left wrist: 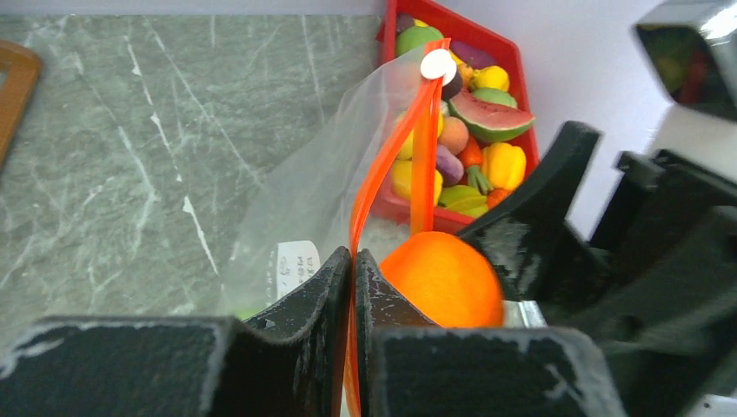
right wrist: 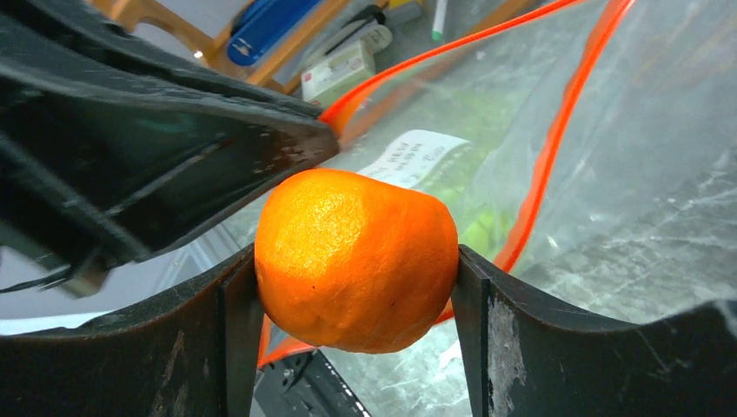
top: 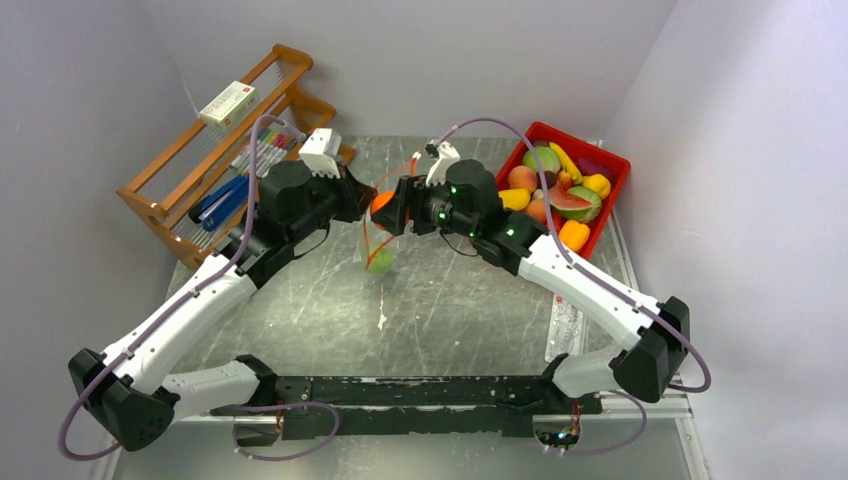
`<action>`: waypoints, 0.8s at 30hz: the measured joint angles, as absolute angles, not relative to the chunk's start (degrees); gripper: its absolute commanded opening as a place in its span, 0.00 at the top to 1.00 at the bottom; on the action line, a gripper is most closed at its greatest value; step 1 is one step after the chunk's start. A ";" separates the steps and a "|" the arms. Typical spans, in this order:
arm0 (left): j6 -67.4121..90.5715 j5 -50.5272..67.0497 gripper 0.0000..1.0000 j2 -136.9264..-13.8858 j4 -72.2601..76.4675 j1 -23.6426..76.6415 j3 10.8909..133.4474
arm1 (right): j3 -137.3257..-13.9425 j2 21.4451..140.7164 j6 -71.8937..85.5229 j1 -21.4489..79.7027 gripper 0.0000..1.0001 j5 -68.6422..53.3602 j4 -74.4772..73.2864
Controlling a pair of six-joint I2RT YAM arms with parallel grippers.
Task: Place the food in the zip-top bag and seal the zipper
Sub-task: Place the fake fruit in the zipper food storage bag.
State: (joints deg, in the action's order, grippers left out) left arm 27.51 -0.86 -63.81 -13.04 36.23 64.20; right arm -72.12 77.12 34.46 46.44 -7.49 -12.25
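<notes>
The clear zip-top bag (top: 377,243) hangs above the middle of the table, with a green food piece (top: 380,260) at its bottom. My left gripper (left wrist: 354,256) is shut on the bag's orange-red zipper (left wrist: 423,148) at one side of the mouth, which gapes open. My right gripper (right wrist: 356,261) is shut on an orange toy fruit (right wrist: 356,256) and holds it at the bag's mouth, right beside the left fingers (left wrist: 335,287). The orange (top: 383,203) shows between both grippers from above. The bag's white label (right wrist: 413,152) faces the right wrist view.
A red bin (top: 585,142) with several toy fruits and vegetables stands at the back right. A wooden rack (top: 170,170) with pens and a small box leans at the back left. A clear flat packet (top: 565,320) lies near the right arm's base.
</notes>
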 measured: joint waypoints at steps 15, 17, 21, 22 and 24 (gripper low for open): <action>32.45 1.98 0.93 -61.60 -9.69 36.64 63.53 | -77.12 81.21 35.05 47.64 0.11 -2.17 -16.82; 32.42 1.96 0.93 -61.60 -9.69 36.64 63.35 | -77.67 80.79 34.89 47.94 0.09 -1.67 -17.30; 32.36 1.74 0.93 -61.60 -9.72 36.67 63.35 | -77.67 79.00 34.59 48.16 0.11 -0.38 -18.11; 32.36 1.69 0.93 -61.60 -9.72 36.67 63.35 | -77.67 78.50 34.50 48.14 0.11 -0.21 -18.20; 32.18 1.63 0.93 -61.60 -9.78 36.67 63.35 | -77.67 77.60 34.44 48.14 0.12 -0.05 -18.22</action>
State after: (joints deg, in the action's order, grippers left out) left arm 32.18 1.63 -61.60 -9.78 36.67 63.35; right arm -77.67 77.60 34.44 48.14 -0.05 -18.22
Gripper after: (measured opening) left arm 0.071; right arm 0.894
